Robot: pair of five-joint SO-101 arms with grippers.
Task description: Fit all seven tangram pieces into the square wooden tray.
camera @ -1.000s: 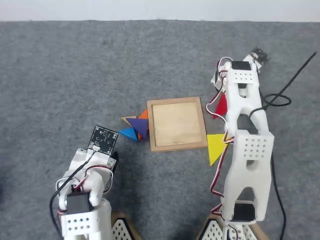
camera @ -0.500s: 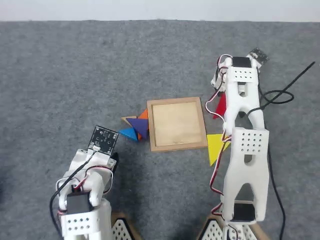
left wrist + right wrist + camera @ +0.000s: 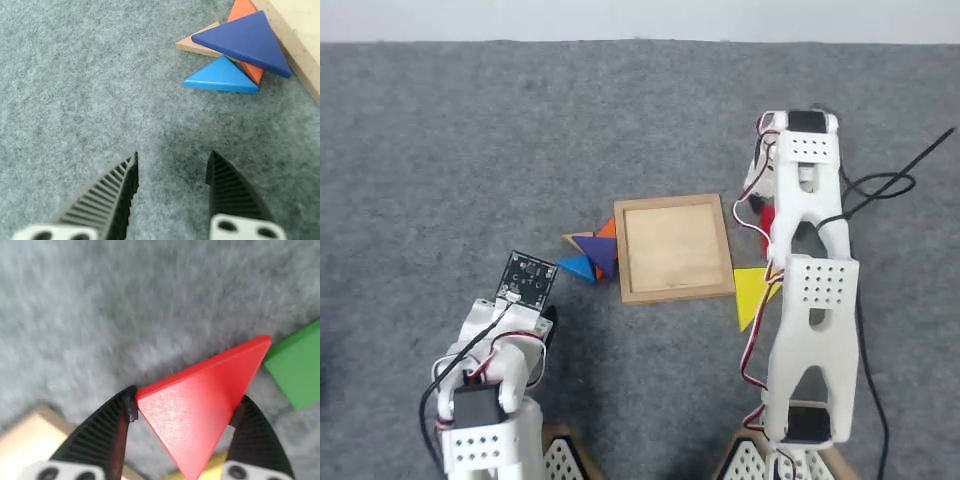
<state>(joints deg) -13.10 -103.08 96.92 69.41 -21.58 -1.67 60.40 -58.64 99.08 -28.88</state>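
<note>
**Red triangle gripped off the tray's 2 o'clock corner**

Square wooden tray (image 3: 672, 245) lies flat mid-bench. Red triangle (image 3: 200, 405) sits at its 2 o'clock, outside the tray, clamped between the fingers of the right claw (image 3: 185, 409). Green piece (image 3: 297, 372) just beside it. Yellow triangle (image 3: 750, 290) at 4 o'clock, near the tray's edge. Heap at 9 o'clock: dark blue triangle (image 3: 245, 42) over orange piece (image 3: 242, 10) and tan piece (image 3: 197, 45), light blue triangle (image 3: 222, 80) alongside. Left claw (image 3: 172, 175) at 7 o'clock, released, over grey bench (image 3: 470, 150).
</note>
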